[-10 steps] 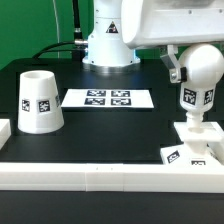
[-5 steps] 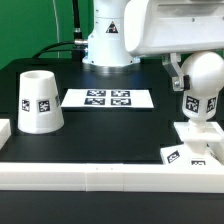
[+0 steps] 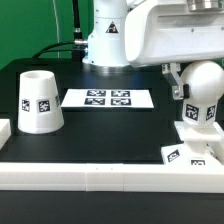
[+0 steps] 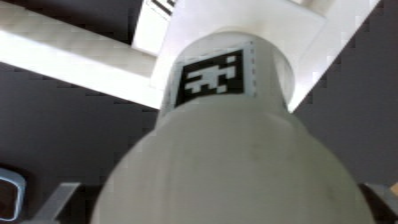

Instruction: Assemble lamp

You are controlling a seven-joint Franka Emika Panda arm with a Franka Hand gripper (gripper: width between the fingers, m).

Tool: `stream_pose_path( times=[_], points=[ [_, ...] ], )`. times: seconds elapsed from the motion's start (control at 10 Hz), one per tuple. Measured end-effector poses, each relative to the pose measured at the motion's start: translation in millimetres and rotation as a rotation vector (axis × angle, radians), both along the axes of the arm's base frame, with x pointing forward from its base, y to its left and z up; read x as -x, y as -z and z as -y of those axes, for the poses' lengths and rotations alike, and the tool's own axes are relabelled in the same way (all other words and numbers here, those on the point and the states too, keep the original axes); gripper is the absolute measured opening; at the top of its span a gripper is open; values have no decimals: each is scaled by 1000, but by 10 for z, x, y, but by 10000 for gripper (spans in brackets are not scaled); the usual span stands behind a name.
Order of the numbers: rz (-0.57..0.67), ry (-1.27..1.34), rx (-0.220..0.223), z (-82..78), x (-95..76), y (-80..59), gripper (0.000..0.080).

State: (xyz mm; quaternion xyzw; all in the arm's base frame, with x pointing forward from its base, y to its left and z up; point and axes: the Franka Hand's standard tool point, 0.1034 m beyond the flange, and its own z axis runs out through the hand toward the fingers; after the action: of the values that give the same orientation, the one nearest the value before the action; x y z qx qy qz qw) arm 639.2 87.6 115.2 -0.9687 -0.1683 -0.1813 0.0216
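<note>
Two cameras watch one black table [image 3: 100, 125]. The exterior camera stands low at the table's near edge, just behind a long white rail [image 3: 90, 178]. It looks across the surface, tilted slightly down, toward the robot's pedestal [image 3: 108, 45] at the far side. It sits far enough back to take in the marker board [image 3: 108, 98] mid-table, the shade [image 3: 40, 100] at the exterior view's left and the bulb [image 3: 203, 92] at its right edge. The wrist camera rides on the arm [image 3: 170, 35], very close to the bulb, looking along its length so it fills most of the frame, blurred. Both views share the bulb, its square tag [image 4: 214, 78] and the dark tabletop.
</note>
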Motion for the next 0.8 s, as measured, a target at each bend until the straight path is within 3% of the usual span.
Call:
stream_pose_path(
  times=[0.4,0.5,0.8],
  points=[
    [13,1,0,2,-1,9,586],
    [12,1,0,2,-1,9,675],
    [13,2,0,7,-5,-19,698]
  ],
)
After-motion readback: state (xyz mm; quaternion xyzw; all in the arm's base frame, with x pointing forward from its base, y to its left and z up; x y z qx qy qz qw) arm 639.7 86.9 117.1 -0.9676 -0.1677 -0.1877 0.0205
